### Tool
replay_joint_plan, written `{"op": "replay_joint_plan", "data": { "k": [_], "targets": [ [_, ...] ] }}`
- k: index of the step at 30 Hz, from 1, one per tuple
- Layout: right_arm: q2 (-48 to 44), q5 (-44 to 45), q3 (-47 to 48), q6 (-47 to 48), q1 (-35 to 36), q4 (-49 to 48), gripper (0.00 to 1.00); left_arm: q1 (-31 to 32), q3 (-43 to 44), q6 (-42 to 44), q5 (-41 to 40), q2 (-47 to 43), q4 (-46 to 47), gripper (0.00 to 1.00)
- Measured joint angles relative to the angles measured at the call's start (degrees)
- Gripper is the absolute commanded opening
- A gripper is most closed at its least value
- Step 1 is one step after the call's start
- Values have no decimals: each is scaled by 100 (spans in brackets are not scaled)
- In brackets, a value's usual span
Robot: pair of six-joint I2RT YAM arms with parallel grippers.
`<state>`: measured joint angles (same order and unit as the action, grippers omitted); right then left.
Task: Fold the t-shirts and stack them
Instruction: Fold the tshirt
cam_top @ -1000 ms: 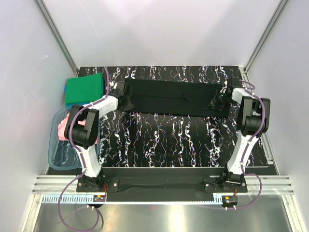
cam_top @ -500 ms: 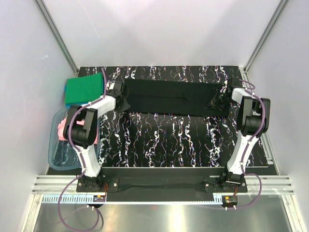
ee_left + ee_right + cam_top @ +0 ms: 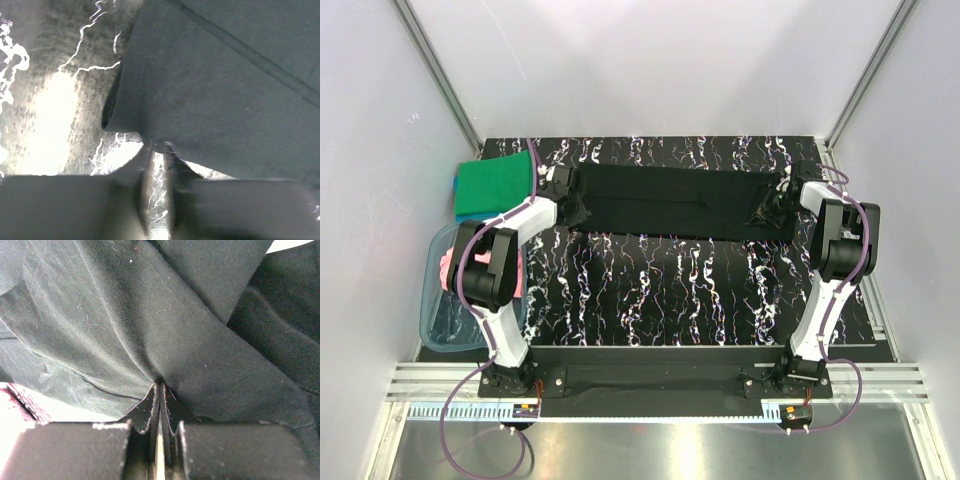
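The left claw was pinched nearly closed on the left-hand edge of the black t-shirt, a fold of cloth caught between its tips. The right claw was likewise clamped tight on a gather of the same dark cloth at the opposite end. Seen from above, the left claw and right claw stood well apart, and the black t-shirt lay between them as a long band across the far part of the marbled table. Its long axis ran from left to right, and each arm was nearest to the end it held. From the left claw the cloth ran rightward, and from the right claw leftward, so the next fold would probably call for both ends to travel together. Just beside the left claw, at the table's far left corner, lay the folded green t-shirt. Nearer the arms' bases, the pink t-shirt sat bunched in the clear blue-tinted tub on the table's left edge, partly hidden by the left arm.
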<state>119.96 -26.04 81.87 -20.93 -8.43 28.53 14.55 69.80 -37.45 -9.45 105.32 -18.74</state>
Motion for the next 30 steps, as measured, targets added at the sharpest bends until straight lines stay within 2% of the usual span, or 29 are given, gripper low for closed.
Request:
{"op": "replay_joint_plan", "data": {
  "k": [8, 15, 30],
  "targets": [
    [0, 52, 33, 42, 0, 0, 5, 2, 157, 57, 109, 39, 114, 0],
    [0, 223, 173, 133, -20, 63, 5, -26, 334, 59, 81, 455, 50, 0],
    [0, 313, 280, 166, -63, 129, 5, -105, 334, 170, -267, 577, -269, 0]
  ]
}}
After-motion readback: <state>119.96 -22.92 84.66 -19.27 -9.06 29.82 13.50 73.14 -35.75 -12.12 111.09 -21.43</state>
